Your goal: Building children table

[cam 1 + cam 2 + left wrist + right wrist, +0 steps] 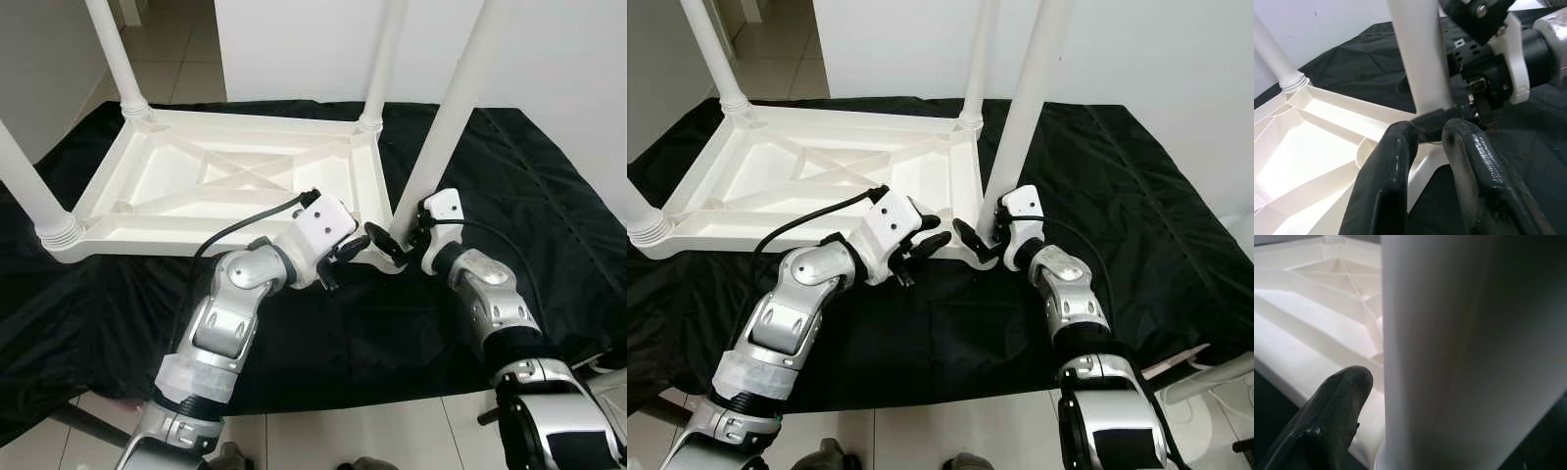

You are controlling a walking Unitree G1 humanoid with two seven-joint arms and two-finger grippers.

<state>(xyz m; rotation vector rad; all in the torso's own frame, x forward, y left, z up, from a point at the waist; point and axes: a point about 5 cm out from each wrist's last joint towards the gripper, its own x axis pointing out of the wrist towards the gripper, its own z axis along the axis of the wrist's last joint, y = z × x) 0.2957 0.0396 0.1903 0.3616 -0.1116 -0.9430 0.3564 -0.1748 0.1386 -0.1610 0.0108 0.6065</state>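
You had the upturned table top (235,181) lying on the cloth (529,186), legs up. At its near right corner stood a leg (456,108), your right gripper (404,245) beside its base, left gripper (933,245) just left.

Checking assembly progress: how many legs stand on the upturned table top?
4: far-left leg, far-right leg, near-left leg, and near-right leg, at whose base both grippers work.

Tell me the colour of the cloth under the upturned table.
Black; the cloth shows best in the left eye view, spread under the white table.
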